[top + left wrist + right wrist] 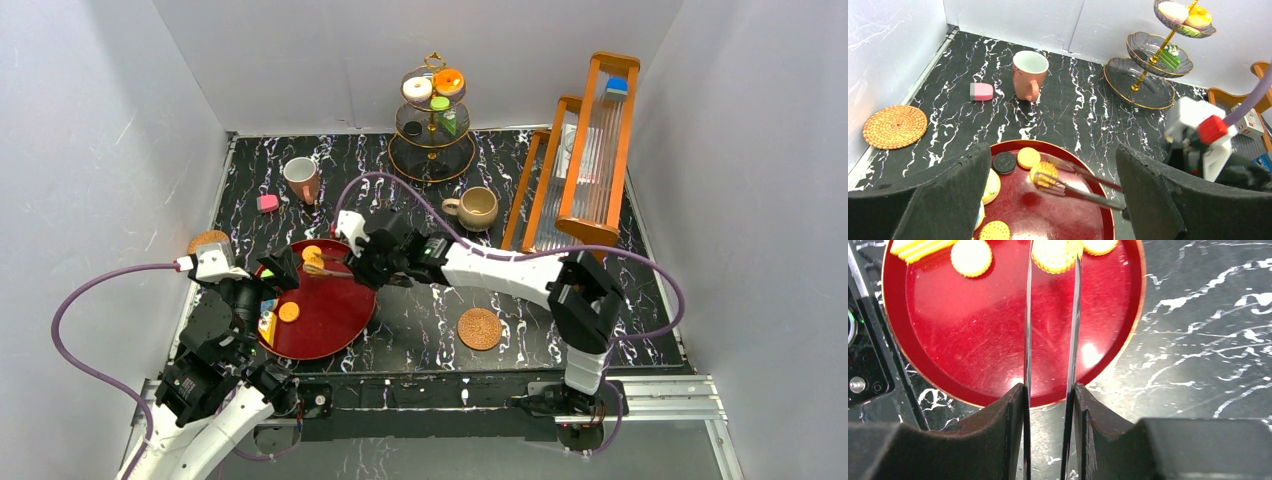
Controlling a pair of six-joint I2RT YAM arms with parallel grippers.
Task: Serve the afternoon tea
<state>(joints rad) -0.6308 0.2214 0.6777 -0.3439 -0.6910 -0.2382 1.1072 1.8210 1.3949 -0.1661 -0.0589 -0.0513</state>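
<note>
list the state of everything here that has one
left gripper, open, holding nothing
right gripper, shut on the tongs
tongs, tips around a yellow cookie over the red tray
pink mug, upright, empty
beige mug, upright
stand, upright, bottom tier bare

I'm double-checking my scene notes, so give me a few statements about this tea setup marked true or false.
1. The right gripper holds the tongs. True.
2. The tongs' tips flank a yellow cookie over the red tray. True.
3. The left gripper grips a mug. False: its jaws stand open and empty.
4. The pinkish mug lies tipped over. False: it stands upright.
5. The gold stand's top tier is empty. False: it carries donuts.
</note>
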